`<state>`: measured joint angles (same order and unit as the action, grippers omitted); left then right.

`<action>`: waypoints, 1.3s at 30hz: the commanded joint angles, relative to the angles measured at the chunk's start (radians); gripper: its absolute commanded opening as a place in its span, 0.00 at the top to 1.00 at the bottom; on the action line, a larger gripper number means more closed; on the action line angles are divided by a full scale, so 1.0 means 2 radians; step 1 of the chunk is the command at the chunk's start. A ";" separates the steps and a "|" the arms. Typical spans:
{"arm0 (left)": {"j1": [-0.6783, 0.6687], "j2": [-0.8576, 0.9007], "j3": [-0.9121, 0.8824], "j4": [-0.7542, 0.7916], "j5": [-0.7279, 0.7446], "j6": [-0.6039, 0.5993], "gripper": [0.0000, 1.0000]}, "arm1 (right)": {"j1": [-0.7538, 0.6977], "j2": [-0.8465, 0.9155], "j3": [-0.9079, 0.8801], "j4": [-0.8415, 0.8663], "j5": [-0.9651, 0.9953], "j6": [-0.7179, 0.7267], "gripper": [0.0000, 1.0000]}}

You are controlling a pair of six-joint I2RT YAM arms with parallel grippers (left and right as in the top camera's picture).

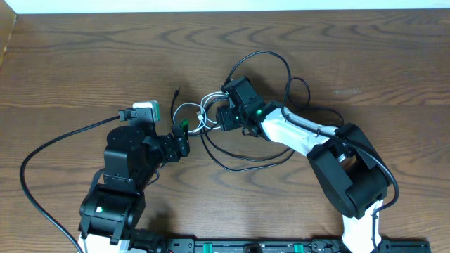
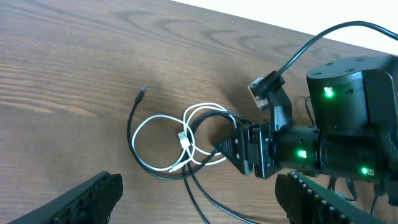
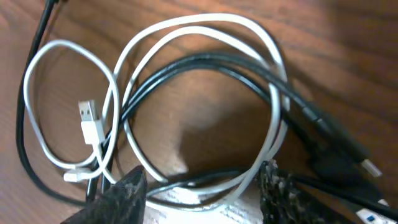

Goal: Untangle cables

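Observation:
A thin white cable and thin black cables lie tangled in loops at the table's middle. My right gripper is low over the tangle. In the right wrist view its fingers are open, with white and black strands running between them. The white cable's USB plug lies to the left and a black plug to the right. My left gripper is open and empty just left of the tangle. In the left wrist view its fingers frame the white loops, a black strand and the right gripper.
The brown wooden table extends all round. A thick black lead from the left arm curves over the table's left side. The right arm stretches across from the lower right. The black cable's wide loops reach in front of the right arm.

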<state>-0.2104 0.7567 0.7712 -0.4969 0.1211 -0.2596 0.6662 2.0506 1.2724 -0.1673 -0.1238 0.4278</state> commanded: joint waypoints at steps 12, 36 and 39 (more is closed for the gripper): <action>0.001 -0.002 0.012 0.000 0.014 -0.002 0.15 | 0.013 0.026 -0.009 0.008 0.027 0.050 0.56; 0.001 -0.001 0.012 -0.014 0.014 -0.002 0.15 | -0.029 -0.202 -0.005 -0.161 -0.018 -0.089 0.99; 0.001 0.000 0.012 -0.020 0.014 -0.002 0.15 | -0.039 -0.304 -0.001 -0.179 -0.018 -0.113 0.99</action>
<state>-0.2104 0.7567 0.7712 -0.5255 0.1371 -0.2623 0.6071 1.6367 1.2476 -0.5068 -0.1608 0.3084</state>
